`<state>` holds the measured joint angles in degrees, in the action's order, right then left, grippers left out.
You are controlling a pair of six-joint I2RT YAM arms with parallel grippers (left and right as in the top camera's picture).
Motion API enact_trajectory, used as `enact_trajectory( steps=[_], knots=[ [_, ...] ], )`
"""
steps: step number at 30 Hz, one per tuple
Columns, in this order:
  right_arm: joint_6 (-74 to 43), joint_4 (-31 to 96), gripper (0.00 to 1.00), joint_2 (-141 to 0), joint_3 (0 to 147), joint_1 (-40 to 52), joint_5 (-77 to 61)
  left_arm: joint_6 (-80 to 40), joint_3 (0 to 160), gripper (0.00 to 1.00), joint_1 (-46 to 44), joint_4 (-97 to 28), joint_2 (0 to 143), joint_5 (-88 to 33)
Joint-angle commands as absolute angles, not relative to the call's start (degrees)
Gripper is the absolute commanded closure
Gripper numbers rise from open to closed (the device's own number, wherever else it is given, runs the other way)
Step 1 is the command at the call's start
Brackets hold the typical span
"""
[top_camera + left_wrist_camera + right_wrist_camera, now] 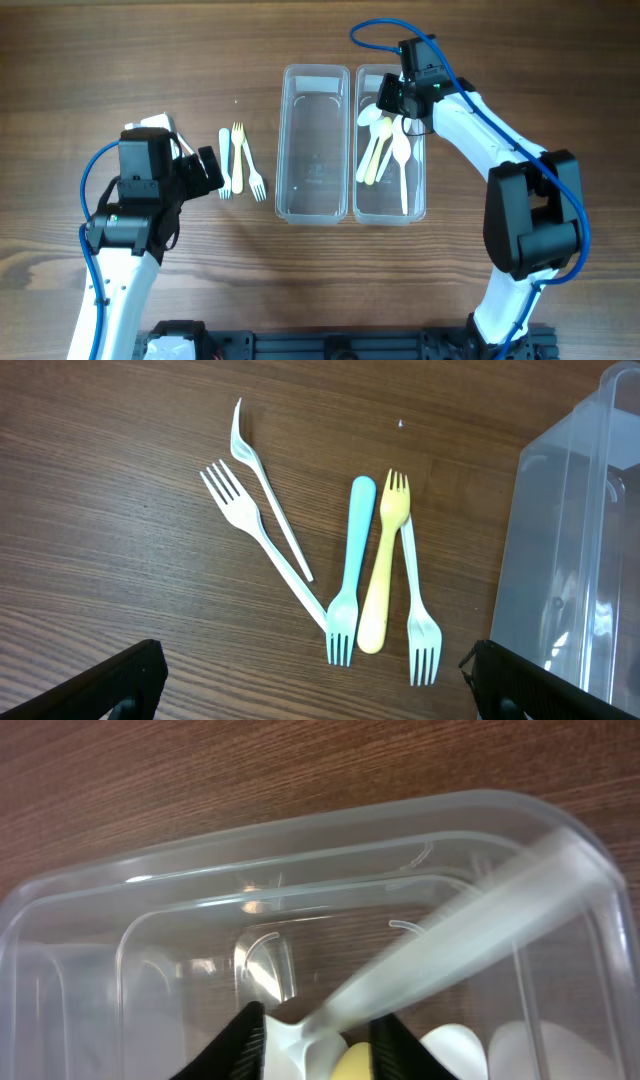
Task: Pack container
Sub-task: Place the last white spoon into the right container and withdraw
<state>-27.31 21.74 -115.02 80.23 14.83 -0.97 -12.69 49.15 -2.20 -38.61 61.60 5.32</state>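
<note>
Several plastic forks lie on the wooden table: a blue one [347, 590], a yellow one [383, 575] and white ones [262, 545]; in the overhead view they lie [240, 160] left of the containers. My left gripper [320, 695] [208, 170] is open and empty, just left of the forks. Two clear containers stand side by side: the left one [283, 150] [570, 540] is empty, the right one [425, 170] [300, 830] holds white and yellow spoons [385, 155]. My right gripper [315, 1040] [388, 98] is over the right container's far end, closing on a white spoon [330, 1025].
A white object [160, 121] lies behind the left arm. The right arm's blue cable [470, 95] arcs over the right container's far corner. Bare wood surrounds the containers.
</note>
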Motion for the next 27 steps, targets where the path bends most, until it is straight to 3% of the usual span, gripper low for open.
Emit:
enact_trajectory(
  steps=[1,4,7,12,22,27],
  knots=[
    [-27.07,21.41,0.70,-115.94,80.20,14.92,0.03,-11.77,50.33,0.00,-2.46,-38.46,61.67,6.09],
    [-27.00,20.95,0.69,-115.94,80.20,14.92,0.69,-11.77,50.33,0.00,-2.46,-38.44,61.67,6.09],
    [-27.00,20.56,0.75,-115.96,80.20,14.92,0.64,-11.77,50.33,0.00,-2.46,-38.46,61.67,6.09],
    [-26.98,20.53,0.70,-117.75,80.20,14.92,0.60,-11.77,50.33,0.00,-2.46,-38.46,61.67,6.09],
    [-20.97,20.69,0.94,-118.52,80.47,14.94,-1.10,-11.77,50.33,0.00,-2.46,-38.46,61.67,6.09],
    [-20.91,22.37,0.95,-113.99,80.47,14.96,-1.39,-11.77,50.33,0.00,-2.46,-38.46,61.67,6.09]
  ],
)
